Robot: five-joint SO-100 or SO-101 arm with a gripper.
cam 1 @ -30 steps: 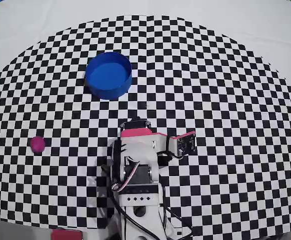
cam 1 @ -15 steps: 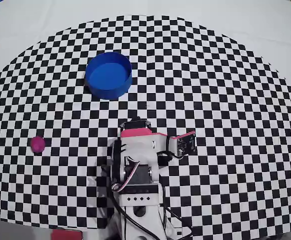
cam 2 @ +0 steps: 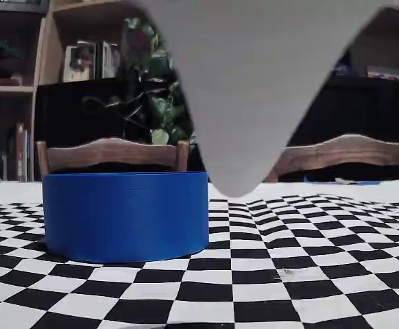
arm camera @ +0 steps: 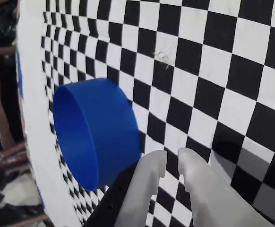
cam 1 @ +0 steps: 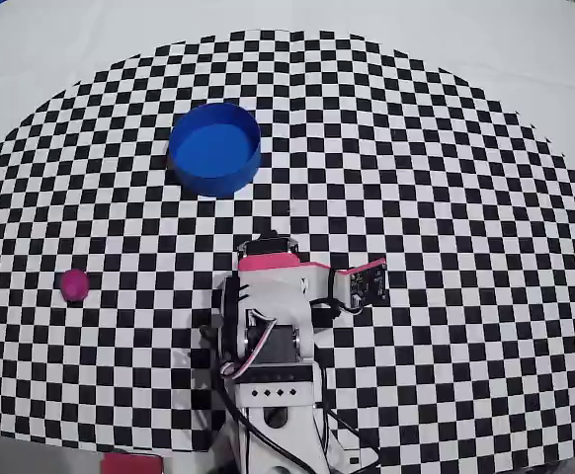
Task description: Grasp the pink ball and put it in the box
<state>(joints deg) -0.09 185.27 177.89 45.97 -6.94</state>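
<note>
The pink ball (cam 1: 73, 284) lies on the checkered mat at the left of the overhead view, far from the arm. It does not show in the wrist or fixed views. The box, a round blue tub, stands at the upper left (cam 1: 214, 148); it is empty there. The wrist view has the box (arm camera: 97, 130) just ahead and left of my gripper (arm camera: 172, 158). The two pale fingers (arm camera: 149, 182) stand close together with nothing between them. My arm (cam 1: 273, 316) sits folded at the bottom centre of the overhead view, apart from both things.
The checkered mat (cam 1: 446, 197) is a half-disc on a white table (cam 1: 50, 59). In the fixed view the box (cam 2: 125, 216) stands low at left, with a blurred grey shape (cam 2: 247, 89) close to the lens and chairs and shelves behind.
</note>
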